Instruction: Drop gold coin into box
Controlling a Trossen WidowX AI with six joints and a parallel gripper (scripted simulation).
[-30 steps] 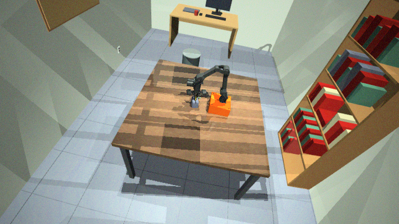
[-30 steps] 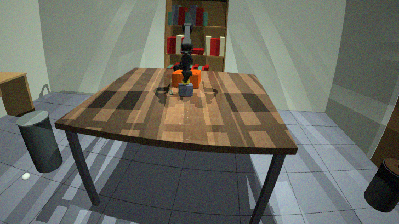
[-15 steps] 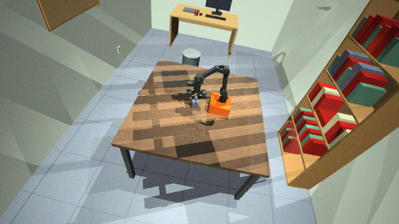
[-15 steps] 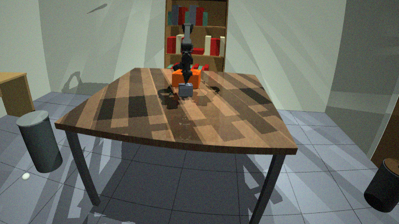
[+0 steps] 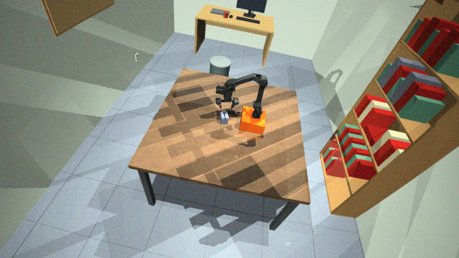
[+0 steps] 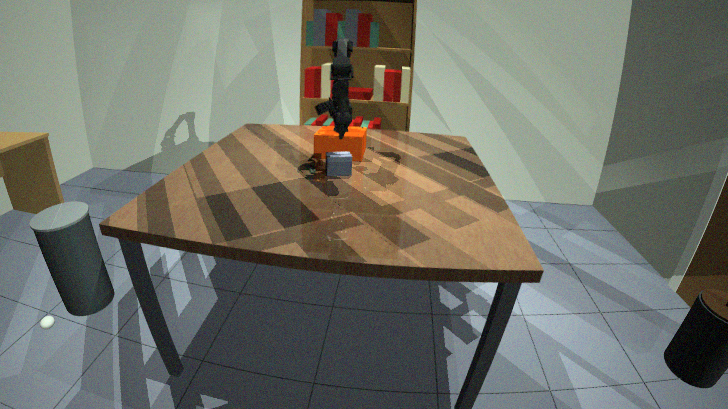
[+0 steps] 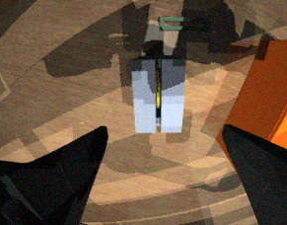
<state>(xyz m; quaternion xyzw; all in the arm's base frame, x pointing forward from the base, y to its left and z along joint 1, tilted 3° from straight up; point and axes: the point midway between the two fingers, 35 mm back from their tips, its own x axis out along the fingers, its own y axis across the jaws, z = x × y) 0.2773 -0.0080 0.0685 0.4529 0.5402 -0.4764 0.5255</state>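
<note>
- At centre of the wrist view, one grey box [image 7: 158,97] sits on the bench [image 7: 72,41], straight below the hand [image 7: 165,154].
- Hand's fingers spread wide, holding nothing.
- One coin [image 7: 157,100]: a gold sliver inside the slot, whose long axis runs top to bottom of the frame.
- One green holder [image 7: 171,22], vacant, beyond the box, upper centre.

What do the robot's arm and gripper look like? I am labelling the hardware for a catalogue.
The slim, jointed arm is matte black to dark grey and rises from a bright orange box-shaped base. The black parallel-jaw gripper has two fingers that taper to points. No cables, markings or logos can be made out.
</note>
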